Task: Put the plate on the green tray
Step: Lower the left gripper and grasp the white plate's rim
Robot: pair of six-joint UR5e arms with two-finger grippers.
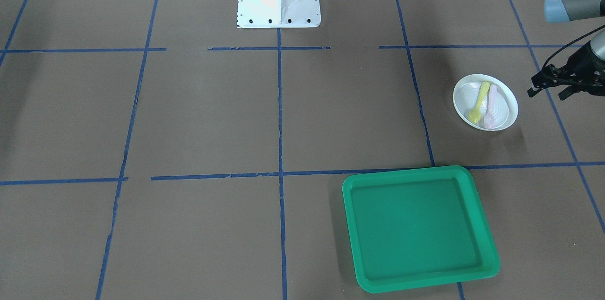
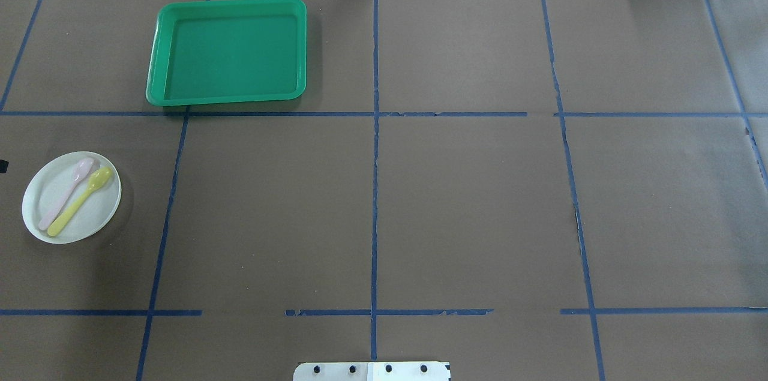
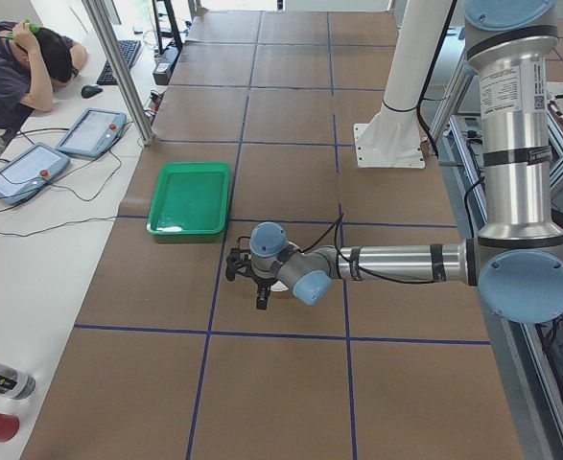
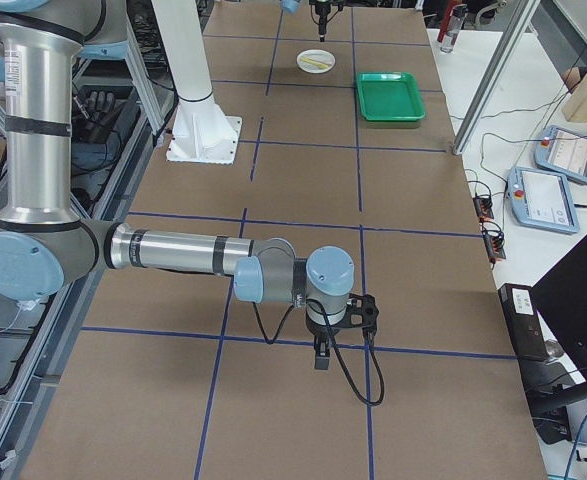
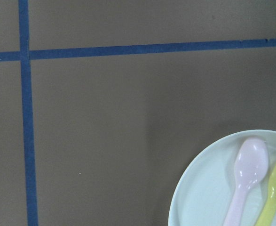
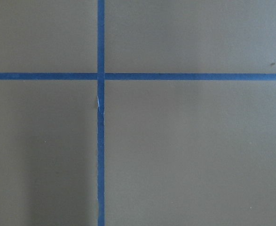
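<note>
Left jaws hang spread beside the plate [image 1: 465, 95] over the blue-taped brown table [image 1: 212, 115].

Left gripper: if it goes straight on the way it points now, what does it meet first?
The left gripper points straight down, so it would probably meet the bare brown table just beside the plate, not the plate itself. Its exact height is unclear.

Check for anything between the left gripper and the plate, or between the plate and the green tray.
Nothing visible. Only bare taped table lies between the left gripper and the plate, and between the plate and the green tray.
</note>
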